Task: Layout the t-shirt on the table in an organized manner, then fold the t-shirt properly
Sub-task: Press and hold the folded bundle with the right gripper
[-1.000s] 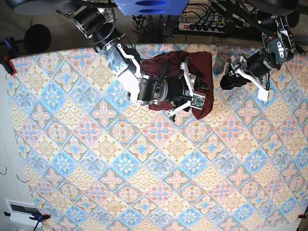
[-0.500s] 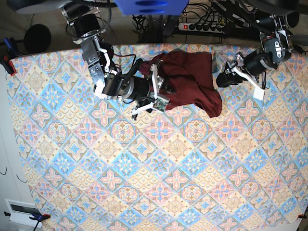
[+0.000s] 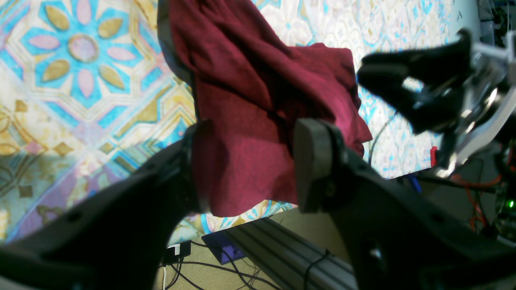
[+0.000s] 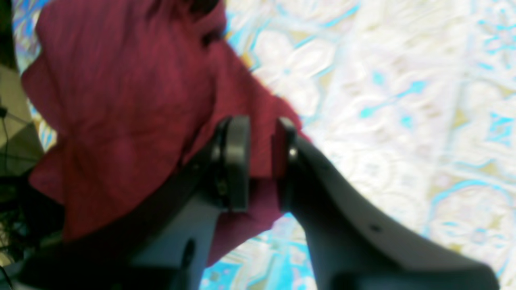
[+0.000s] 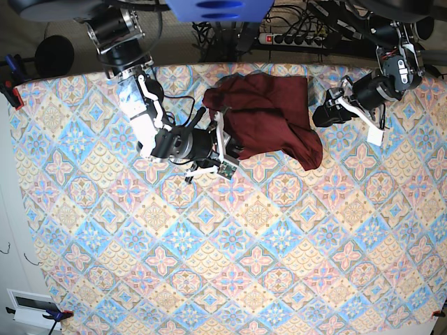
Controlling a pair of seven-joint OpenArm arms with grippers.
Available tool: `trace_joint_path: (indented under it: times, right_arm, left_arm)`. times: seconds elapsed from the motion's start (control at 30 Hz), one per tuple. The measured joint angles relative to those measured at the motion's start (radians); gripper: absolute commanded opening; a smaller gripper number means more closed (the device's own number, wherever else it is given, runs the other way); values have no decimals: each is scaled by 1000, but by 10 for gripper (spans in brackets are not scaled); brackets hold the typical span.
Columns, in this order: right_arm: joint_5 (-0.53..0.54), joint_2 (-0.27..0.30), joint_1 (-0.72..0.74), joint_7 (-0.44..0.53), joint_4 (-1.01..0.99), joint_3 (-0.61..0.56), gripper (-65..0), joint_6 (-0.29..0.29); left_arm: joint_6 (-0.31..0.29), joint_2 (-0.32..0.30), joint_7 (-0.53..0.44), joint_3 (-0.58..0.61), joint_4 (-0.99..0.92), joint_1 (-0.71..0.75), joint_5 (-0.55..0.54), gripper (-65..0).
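So going left to right in the base view: the surface (image 5: pixel 140 265) is covered in that pastel diamond-tile cloth, and most of it is bare pattern. On the left side of that view is the right arm, reaching in from the top edge and bending toward the middle. Its tool, the right tool (image 5: pixel 225 150), sits at the left edge of the t-shirt (image 5: pixel 269 118).

The right wrist view is blurry, but you can see the two pads (image 4: pixel 238 161) pretty close together with a fold of the t-shirt (image 4: pixel 121 100) between them, so it's still closing over the maroon fabric near its lower edge. The cloth bunches up and away from the pads, wrinkled.

The t-shirt itself is a crumpled heap near the far edge of the surface, roughly centre-right, not spread flat at all. One lobe trails down toward the lower right.

Further right is the left arm, with the left tool (image 5: pixel 328 114) hanging just beside the t-shirt's right edge, apart from it. In the left wrist view the left tool (image 3: pixel 246 165) has its fingers spread wide with nothing between them; the t-shirt (image 3: pixel 250 100) lies on the surface (image 3: pixel 80 80) beyond the gap. The right tool (image 3: pixel 407 92) shows up dark at the upper right there.
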Motion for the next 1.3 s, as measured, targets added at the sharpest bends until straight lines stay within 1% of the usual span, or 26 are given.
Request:
trace_joint_path:
  times: [0.23,0.33,0.4,0.53,0.6,0.63,0.7,0.73,0.8,0.87,0.93,1.03,1.13,1.23,1.3]
  right_arm:
    - [11,-13,-2,8,25,-283,-537,5]
    - [10,-4,4,2,47,-359,-537,5]
    - [4,-2,14,0,66,-372,-537,5]
    - [3,-7,36,8,83,-364,-537,1]
    - [5,-1,31,6,83,-360,-538,2]
    - [7,-2,23,3,82,-339,-539,13]
    - [21,-2,17,5,86,-278,-539,9]
    - [5,0,20,0,98,-247,-540,9]
    - [-2,0,25,3,123,-187,-540,-1]
    - [9,7,28,16,135,-140,-540,0]
    - [9,27,24,9,134,-121,-540,2]
    - [5,56,18,0,134,-110,-540,2]
    - [13,87,23,6,134,-109,-540,2]
    - [2,89,22,0,134,-107,-540,2]
    - [13,84,23,8,134,-107,-540,2]
  left_arm:
    - [0,0,0,0,0,-9,2,-360]
    - [0,0,0,0,0,-8,1,-360]
    - [0,0,1,0,0,-9,0,-360]
    - [0,0,0,0,0,-5,0,-360]
    - [0,0,1,0,0,-5,1,-360]
    - [0,-3,0,0,0,-3,1,-360]
    - [-1,-1,3,0,4,0,-3,-360]
    - [-19,-3,2,2,13,4,-12,-360]
    - [-71,-6,4,32,39,2,-71,-354]
    - [-84,3,3,62,53,-9,-119,-353]
    - [-79,3,1,83,51,-11,-86,-353]
    - [-77,42,-2,124,45,-8,1,-356]
    - [-81,93,4,136,46,-9,78,-359]
    - [-79,105,3,137,46,-9,186,-359]
    - [-77,105,-4,167,46,-10,247,-359]
